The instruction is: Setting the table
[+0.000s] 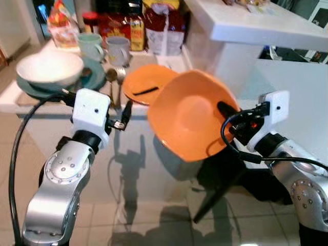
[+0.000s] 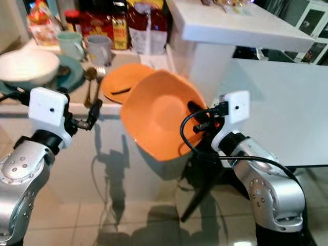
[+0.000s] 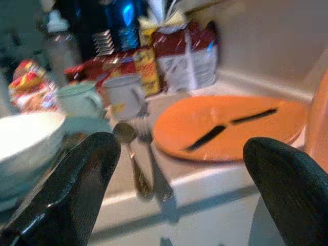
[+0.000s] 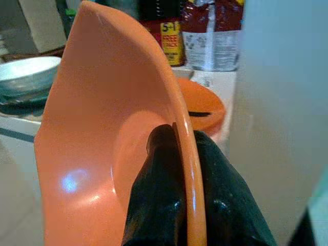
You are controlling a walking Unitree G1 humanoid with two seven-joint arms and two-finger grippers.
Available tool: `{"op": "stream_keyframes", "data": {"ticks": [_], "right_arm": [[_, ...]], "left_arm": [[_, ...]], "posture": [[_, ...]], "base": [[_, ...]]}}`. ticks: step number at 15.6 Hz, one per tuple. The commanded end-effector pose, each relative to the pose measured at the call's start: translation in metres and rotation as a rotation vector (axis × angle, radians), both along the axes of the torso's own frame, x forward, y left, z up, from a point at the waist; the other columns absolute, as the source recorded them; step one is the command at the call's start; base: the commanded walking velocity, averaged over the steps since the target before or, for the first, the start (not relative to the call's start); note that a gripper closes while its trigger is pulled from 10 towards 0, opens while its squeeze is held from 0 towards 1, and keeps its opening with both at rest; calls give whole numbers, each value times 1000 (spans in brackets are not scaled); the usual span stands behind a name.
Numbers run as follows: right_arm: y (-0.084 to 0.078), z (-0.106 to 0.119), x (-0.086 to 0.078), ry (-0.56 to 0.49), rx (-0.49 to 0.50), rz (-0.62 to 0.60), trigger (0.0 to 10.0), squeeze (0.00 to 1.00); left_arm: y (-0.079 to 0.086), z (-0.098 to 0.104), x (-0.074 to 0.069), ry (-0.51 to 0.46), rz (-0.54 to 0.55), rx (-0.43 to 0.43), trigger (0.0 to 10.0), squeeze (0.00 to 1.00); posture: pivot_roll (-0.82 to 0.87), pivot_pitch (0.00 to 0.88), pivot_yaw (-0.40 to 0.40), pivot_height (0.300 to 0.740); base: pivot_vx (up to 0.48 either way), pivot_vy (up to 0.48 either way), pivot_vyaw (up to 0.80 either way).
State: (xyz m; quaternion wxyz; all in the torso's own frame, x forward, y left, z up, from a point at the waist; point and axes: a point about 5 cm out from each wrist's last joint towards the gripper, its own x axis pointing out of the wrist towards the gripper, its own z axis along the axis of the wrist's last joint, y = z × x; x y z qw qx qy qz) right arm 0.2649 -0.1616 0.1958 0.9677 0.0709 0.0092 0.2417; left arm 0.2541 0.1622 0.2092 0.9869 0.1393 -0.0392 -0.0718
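Note:
My right gripper (image 1: pixel 225 110) is shut on the rim of an orange bowl (image 1: pixel 187 120), which hangs tilted on its side in front of the counter; the pinched rim shows close up in the right wrist view (image 4: pixel 187 154). An orange plate (image 1: pixel 146 82) lies on the counter behind it. My left gripper (image 1: pixel 125 114) is open, held level in front of the counter edge, pointing at a spoon (image 3: pixel 130 154) and fork (image 3: pixel 154 164) beside the plate. A white bowl (image 1: pixel 48 66) sits on a teal plate (image 1: pixel 95 77) at the left.
Two mugs (image 1: pixel 105 47) and several food packages (image 1: pixel 164 25) stand along the back of the counter (image 1: pixel 10 100). A white raised ledge (image 1: pixel 256 25) and wall panel stand at the right. Tiled floor (image 1: pixel 154 215) lies below.

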Motion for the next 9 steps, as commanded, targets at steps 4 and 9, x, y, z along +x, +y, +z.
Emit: {"op": "stream_keyframes", "data": {"ticks": [4,9], "right_arm": [[0,5,6,-84,-31,-97,10000,0],[-13,2,9,-83,-76,-151,10000,0]], "left_arm": [[-12,2,7,-28,-3,22,10000,0],[-14,2,8,-33,-14,39,10000,0]], "posture": [[-11,9,-75,740],[-14,16,-71,740]], "base": [[0,-480,500],[0,-480,800]]}}
